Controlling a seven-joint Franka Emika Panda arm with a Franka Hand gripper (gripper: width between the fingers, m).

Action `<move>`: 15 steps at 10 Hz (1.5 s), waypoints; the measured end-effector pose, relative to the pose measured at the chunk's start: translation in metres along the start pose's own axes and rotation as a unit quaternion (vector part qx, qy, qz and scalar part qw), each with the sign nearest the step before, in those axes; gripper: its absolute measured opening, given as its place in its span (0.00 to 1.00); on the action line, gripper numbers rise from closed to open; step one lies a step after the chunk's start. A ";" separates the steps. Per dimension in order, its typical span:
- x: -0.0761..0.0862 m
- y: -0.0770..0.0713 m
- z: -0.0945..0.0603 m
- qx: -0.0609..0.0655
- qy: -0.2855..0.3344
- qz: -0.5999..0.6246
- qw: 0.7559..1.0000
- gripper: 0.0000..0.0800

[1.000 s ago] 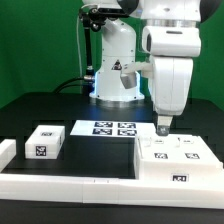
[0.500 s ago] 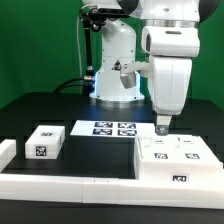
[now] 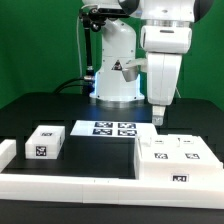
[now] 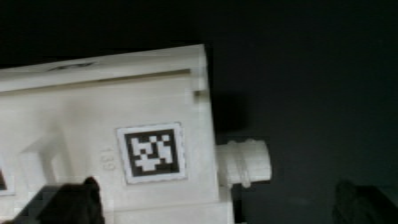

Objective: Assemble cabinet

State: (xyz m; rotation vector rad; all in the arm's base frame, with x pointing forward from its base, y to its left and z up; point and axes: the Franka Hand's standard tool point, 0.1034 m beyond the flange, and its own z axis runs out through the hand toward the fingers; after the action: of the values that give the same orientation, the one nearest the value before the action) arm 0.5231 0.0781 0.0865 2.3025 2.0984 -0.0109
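Just above the cabinet (image 3: 176, 162), claw (image 3: 158, 119) wide apart, empty

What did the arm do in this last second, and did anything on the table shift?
The gripper kept its height above the cabinet, drifting slightly toward the exterior view's left, open and empty. The cabinet, the small white block and the marker board stayed put.

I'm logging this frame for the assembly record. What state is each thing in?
gripper: jaws open, empty, hovering above the cabinet.
cabinet: lying flat, tags facing up, not gripped.
small white block: sitting apart from the cabinet, untouched.
marker board: lying flat, nothing on it.
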 end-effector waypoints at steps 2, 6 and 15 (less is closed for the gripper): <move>-0.001 0.000 0.001 0.001 0.000 0.001 1.000 0.81; -0.001 -0.001 0.002 0.002 0.000 0.018 1.000 0.81; 0.015 -0.013 0.006 0.007 0.029 0.422 0.906 0.81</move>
State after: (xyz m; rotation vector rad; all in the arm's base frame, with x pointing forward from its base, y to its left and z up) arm 0.5119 0.0939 0.0803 3.0195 0.9440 0.0609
